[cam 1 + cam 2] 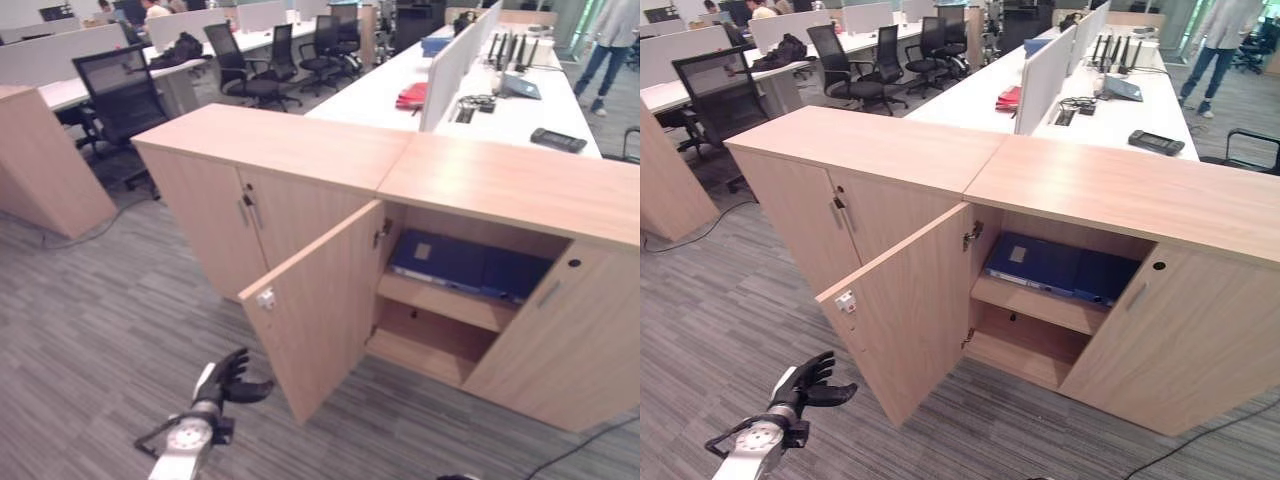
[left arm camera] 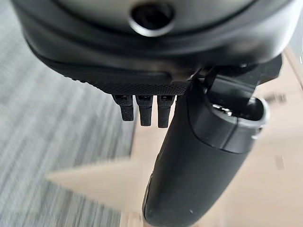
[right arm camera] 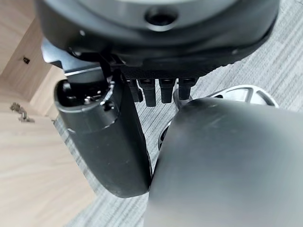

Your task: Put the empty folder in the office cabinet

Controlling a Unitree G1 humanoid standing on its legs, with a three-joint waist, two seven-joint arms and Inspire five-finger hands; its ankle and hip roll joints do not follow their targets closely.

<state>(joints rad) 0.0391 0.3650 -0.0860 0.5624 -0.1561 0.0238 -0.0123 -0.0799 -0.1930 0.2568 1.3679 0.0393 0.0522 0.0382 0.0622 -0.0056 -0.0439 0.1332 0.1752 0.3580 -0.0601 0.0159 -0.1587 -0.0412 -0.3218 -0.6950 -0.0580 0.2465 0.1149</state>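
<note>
The wooden office cabinet [image 1: 500,185] stands ahead with its left door [image 1: 320,305] swung wide open and its right door [image 1: 560,340] closed. A blue folder [image 1: 455,262] lies flat on the upper shelf, with a darker blue one beside it on the right. The lower shelf [image 1: 425,350] holds nothing. My left hand [image 1: 232,378] hovers low over the carpet, just left of the open door's outer edge, fingers spread and holding nothing; its wrist view shows the thumb [image 2: 189,165] before pale wood. My right hand [image 3: 106,142] hangs over the carpet beside the cabinet wood, fingers relaxed and holding nothing.
A second cabinet [image 1: 250,160] with shut doors adjoins on the left, and another [image 1: 40,160] stands at the far left. Black office chairs [image 1: 120,95] and white desks [image 1: 520,110] fill the room behind. A person [image 1: 605,50] stands at the back right.
</note>
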